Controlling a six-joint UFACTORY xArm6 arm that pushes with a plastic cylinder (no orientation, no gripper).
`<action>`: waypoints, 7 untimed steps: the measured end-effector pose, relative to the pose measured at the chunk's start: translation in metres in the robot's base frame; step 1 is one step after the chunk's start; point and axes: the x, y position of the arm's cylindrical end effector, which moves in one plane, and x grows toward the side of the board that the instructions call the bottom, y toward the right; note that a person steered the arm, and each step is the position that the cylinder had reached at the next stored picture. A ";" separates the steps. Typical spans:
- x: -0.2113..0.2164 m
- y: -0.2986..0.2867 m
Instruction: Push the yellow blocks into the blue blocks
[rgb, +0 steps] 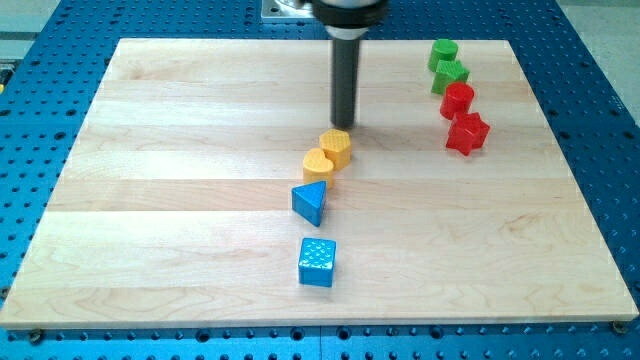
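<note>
Yellow hexagonal block (337, 147) sitting just below my tip (344, 126), touching yellow heart-shaped block (318, 164), blue triangular block (310, 201) lying just beneath on wooden counter (150, 200), no end effector showing, only a rod.

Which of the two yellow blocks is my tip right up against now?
My tip is against the upper yellow block, the hexagonal one. The other yellow block, heart-shaped, lies below-left, next to the blue triangle.

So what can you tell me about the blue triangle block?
The blue triangle block is a small wedge that looks like painted wood or plastic, lying flat on the wooden board near its middle. One flat side faces the view's top, where it touches the yellow heart block. The blue cube sits apart below it. My tip is farther up, by the yellow hexagon block.
</note>
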 end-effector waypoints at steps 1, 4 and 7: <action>0.071 -0.039; 0.111 -0.034; 0.080 -0.109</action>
